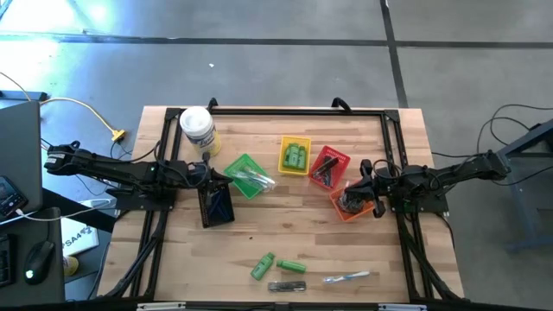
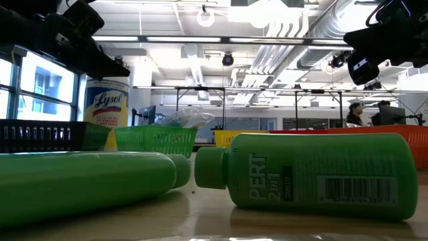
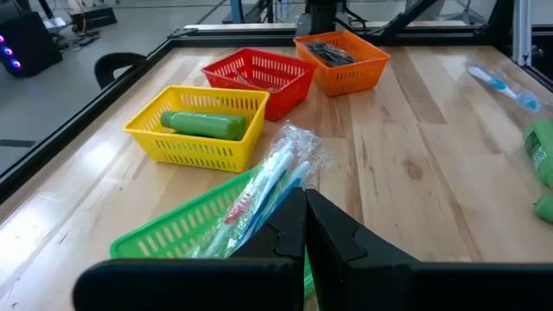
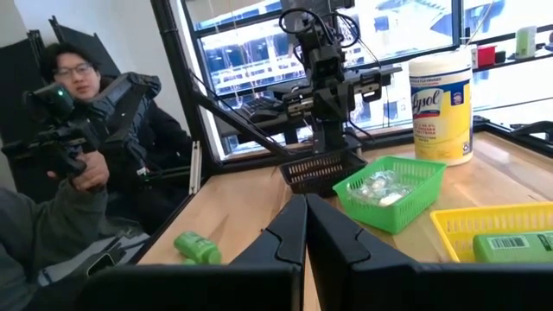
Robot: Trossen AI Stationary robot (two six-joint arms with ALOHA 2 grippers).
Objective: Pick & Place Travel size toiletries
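Two green bottles (image 1: 276,266) lie at my bench's (image 1: 294,225) six o'clock; left gripper (image 3: 305,226) and right gripper (image 4: 305,226) fingers clenched, empty.

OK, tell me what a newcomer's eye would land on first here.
Probably the row of bright baskets across the table's middle: green, yellow, red and orange. Next, the green bottles lying loose near the front edge. The left gripper and right gripper sit shut on either side of the baskets.
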